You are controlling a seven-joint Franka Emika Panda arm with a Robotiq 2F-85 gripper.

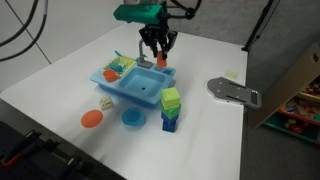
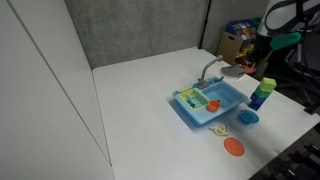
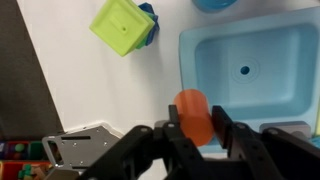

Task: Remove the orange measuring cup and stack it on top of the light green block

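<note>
The orange measuring cup point(image 3: 194, 115) is held between my gripper point(image 3: 195, 128) fingers, above the rim of the blue toy sink point(image 3: 262, 70). In an exterior view my gripper point(image 1: 158, 52) hangs over the sink's far side with the cup point(image 1: 160, 60) in it. The light green block point(image 1: 170, 98) sits on top of a darker green block on the blue block point(image 1: 171, 122), in front of the sink. In the wrist view the light green block point(image 3: 123, 25) lies at the top left, away from my gripper. In an exterior view the stack point(image 2: 265, 88) stands right of the sink.
A flat orange disc point(image 1: 91, 118) and a blue round cup point(image 1: 132, 118) lie in front of the sink point(image 1: 140, 85). A tray with small toys point(image 1: 116, 70) joins the sink. A grey metal plate point(image 1: 233, 92) lies nearby. Clutter stands beyond the table edge point(image 1: 300, 100).
</note>
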